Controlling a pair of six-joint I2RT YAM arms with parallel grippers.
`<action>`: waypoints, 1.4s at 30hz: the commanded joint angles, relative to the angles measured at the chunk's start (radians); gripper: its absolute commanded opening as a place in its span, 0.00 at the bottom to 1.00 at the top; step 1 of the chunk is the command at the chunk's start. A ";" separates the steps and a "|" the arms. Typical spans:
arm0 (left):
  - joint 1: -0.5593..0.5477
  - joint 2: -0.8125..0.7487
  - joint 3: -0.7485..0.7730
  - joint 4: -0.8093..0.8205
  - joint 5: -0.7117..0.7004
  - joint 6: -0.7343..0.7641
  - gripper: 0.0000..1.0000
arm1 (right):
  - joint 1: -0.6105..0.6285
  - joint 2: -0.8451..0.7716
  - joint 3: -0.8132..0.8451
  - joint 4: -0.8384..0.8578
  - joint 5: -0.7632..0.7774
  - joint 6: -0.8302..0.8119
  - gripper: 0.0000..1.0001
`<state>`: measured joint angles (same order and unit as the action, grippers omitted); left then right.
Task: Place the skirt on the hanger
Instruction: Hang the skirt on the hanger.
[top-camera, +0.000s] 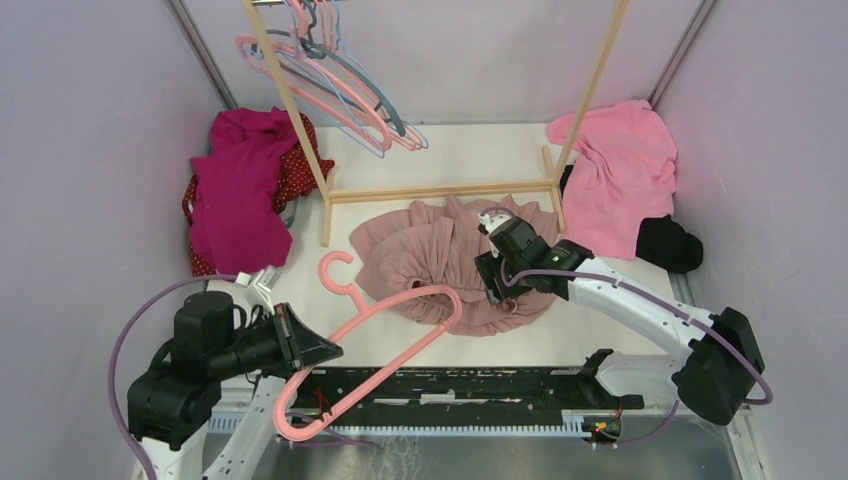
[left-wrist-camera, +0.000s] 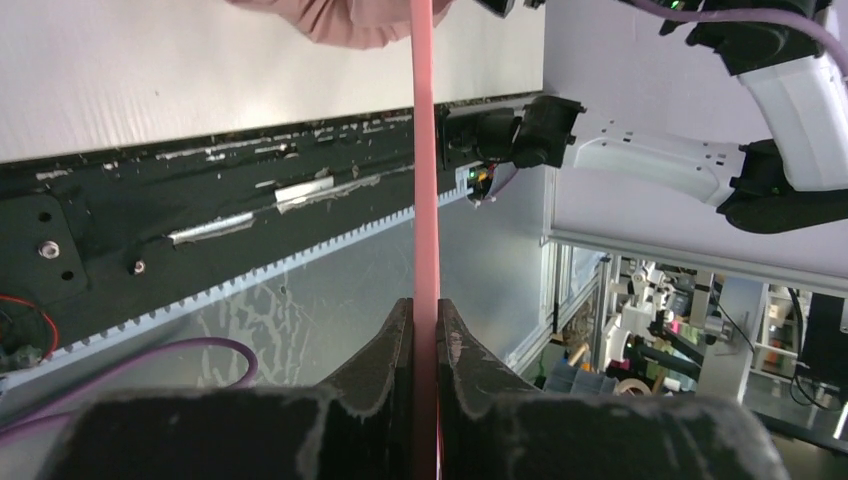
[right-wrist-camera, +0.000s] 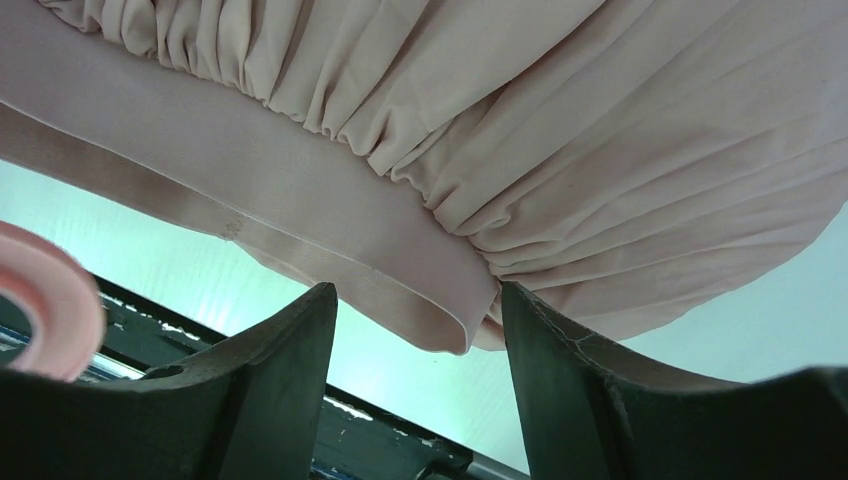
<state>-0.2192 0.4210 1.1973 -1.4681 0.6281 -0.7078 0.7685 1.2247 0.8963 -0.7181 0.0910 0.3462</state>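
Now | left gripper (left-wrist-camera: 427, 310) clamped on pink hanger (left-wrist-camera: 425, 150), far end over edge of skirt (top-camera: 440, 250) on table (top-camera: 470, 160) | right gripper (right-wrist-camera: 418, 292) apart, straddling waistband (right-wrist-camera: 300, 220) | risk: I pinch too little elastic and it slips off; thin hanger twists in my grip.

hanger (top-camera: 358, 305) left of skirt (top-camera: 430, 250), rack (top-camera: 440, 190) behind
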 joint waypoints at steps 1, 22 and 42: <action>0.007 -0.044 -0.081 0.005 0.094 -0.065 0.03 | 0.003 -0.040 -0.017 0.042 0.032 0.001 0.67; 0.019 -0.007 -0.187 0.155 0.055 -0.072 0.03 | 0.004 -0.008 -0.039 0.090 0.031 0.017 0.67; 0.019 -0.009 -0.172 0.076 0.040 -0.067 0.03 | 0.127 0.037 -0.035 0.140 0.024 -0.045 0.64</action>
<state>-0.2070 0.4133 1.0031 -1.3907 0.6548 -0.7506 0.8864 1.2366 0.8375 -0.6159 0.0887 0.3138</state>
